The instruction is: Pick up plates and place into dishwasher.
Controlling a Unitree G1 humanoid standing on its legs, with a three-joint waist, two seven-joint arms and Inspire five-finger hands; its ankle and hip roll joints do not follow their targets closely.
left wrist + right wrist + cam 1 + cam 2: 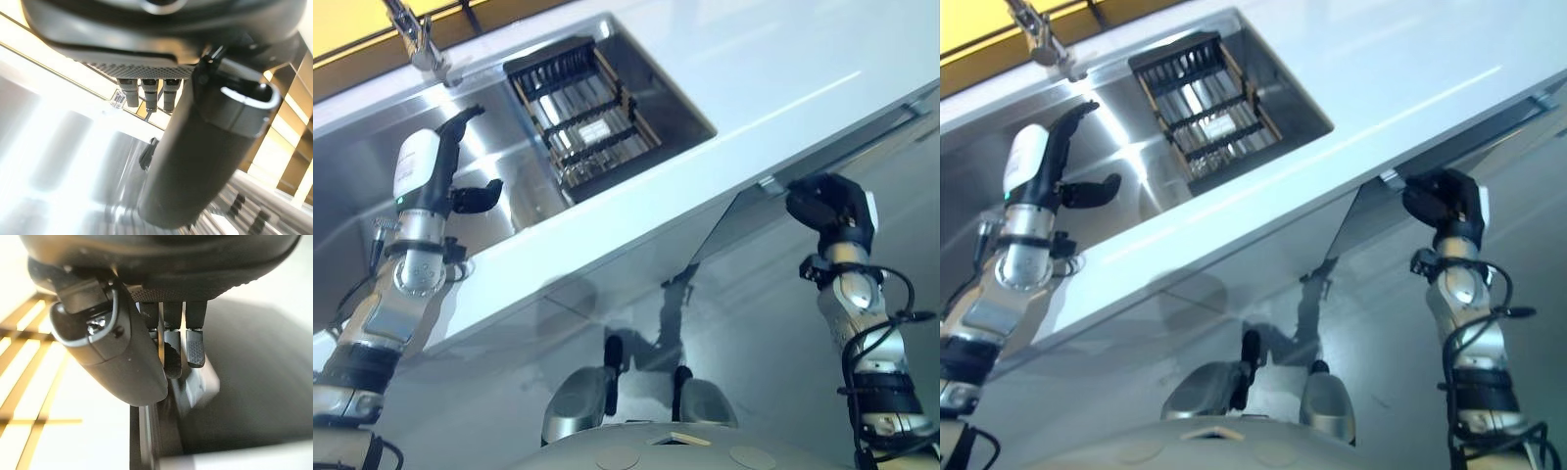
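The right hand (829,204) has its fingers (194,346) curled over the top edge of the dishwasher door (744,220), with the thumb alongside them, so it is grasping that edge. The door is a dark panel just under the front lip of the white counter (773,88), and it stands slightly ajar from the counter edge beside the fingers.

The left hand (435,171) is held above the steel sink (519,186) with its fingers straight and relaxed and its thumb (480,194) sticking out to the side; it holds nothing and touches nothing that can be seen. Past its fingertips, at the far rim of the sink, stands the tap (421,44). To the thumb's side, in the sink's farther part, sits a dark dish rack (582,113) with rows of prongs.

I can see no plates in the rack or sink.
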